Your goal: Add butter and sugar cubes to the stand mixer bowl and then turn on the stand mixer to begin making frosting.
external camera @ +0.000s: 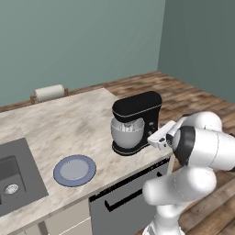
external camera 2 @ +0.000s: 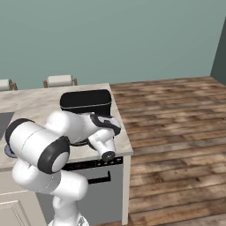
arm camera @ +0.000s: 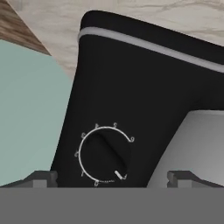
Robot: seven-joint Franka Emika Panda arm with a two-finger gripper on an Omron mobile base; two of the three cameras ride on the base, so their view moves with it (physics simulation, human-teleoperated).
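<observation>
Gripper (arm camera: 112, 177) is held wide open, empty, at stand mixer (external camera: 136, 122) dial (arm camera: 105, 154); plate (external camera: 74, 170) is bare, so only switch-on is judged left.

Small white marks ringed around the speed dial (arm camera: 104, 154) on the side of the black stand mixer (arm camera: 131, 100), seen close in the hand view: numerals, too blurred to read surely. A white pointer tick at the dial's lower right. No brand, label or other lettering legible anywhere else.
</observation>
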